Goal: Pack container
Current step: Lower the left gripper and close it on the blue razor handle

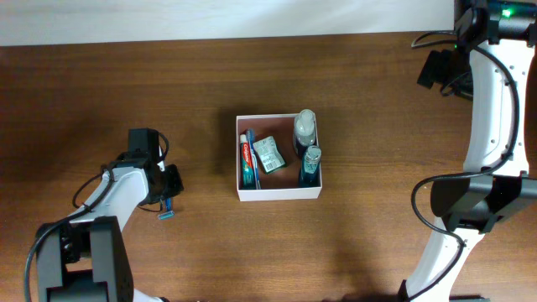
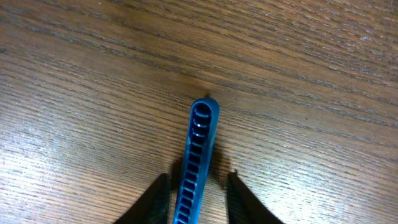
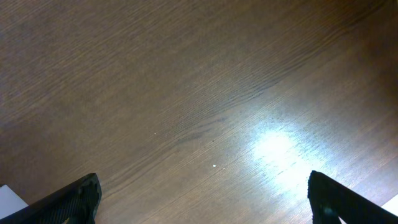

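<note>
The container (image 1: 278,195), a square white-walled box with a reddish-brown inside, stands mid-table. It holds a red and teal toothpaste tube (image 1: 247,159), a green-white packet (image 1: 268,153) and two clear bottles (image 1: 304,130) (image 1: 310,164). A blue ribbed plastic handle, perhaps a razor (image 1: 167,210), lies on the table left of the box. My left gripper (image 1: 170,189) is low over it. In the left wrist view the handle (image 2: 202,137) lies between the fingers (image 2: 198,205), with a gap on each side. My right gripper (image 1: 436,69) is wide open and empty at the far right back, also seen in the right wrist view (image 3: 205,193).
The brown wooden table (image 1: 377,126) runs under everything. A white wall strip (image 1: 210,17) borders the back edge. The right arm's white links (image 1: 487,109) stand along the right side.
</note>
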{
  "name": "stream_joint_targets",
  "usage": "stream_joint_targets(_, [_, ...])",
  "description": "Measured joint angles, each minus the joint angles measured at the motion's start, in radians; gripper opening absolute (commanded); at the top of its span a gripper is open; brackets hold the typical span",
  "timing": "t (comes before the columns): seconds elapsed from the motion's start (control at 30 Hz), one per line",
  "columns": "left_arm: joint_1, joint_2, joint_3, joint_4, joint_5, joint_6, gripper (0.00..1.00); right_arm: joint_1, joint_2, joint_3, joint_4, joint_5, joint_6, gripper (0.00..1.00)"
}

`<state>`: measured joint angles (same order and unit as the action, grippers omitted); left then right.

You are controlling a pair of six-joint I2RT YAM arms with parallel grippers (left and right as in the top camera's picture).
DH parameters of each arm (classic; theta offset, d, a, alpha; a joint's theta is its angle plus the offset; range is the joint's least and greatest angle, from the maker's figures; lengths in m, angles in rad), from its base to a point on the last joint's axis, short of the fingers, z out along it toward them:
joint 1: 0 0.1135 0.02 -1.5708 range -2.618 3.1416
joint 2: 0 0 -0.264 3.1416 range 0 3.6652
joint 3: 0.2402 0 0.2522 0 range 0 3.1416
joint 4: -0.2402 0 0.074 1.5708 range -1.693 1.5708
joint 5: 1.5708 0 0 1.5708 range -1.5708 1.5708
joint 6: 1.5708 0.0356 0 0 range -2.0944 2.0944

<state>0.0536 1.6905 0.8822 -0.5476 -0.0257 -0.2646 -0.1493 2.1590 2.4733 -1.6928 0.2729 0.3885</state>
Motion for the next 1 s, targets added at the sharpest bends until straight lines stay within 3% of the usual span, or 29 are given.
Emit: stream_joint_targets(1.0, [0.000, 0.000, 0.000, -0.035, 0.045, 0.004, 0.26, 0.000, 0.000, 0.000, 0.000, 0.000, 0.000, 0.98])
